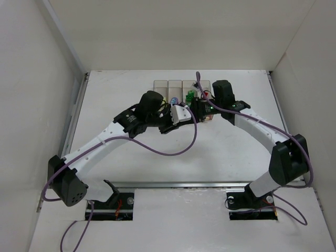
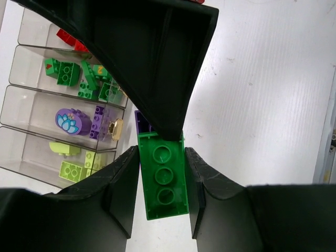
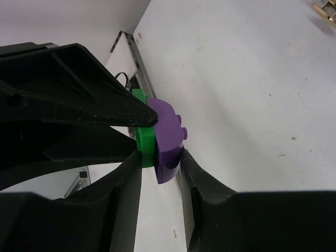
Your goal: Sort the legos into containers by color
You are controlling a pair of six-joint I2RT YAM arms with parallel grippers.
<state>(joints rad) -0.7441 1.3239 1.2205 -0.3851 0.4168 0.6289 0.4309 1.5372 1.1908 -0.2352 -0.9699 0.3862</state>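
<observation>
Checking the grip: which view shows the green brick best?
Left wrist: the green brick sits, hollow underside showing, in the left gripper. Right wrist shows only its edge behind a purple brick; top external hides it.

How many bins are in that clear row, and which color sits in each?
4, side by side in the left wrist view: top bin, red legos; second bin, green legos; third bin, purple legos; bottom bin, yellow-green legos. Gripper fingers hide the top bin's right end.
</observation>
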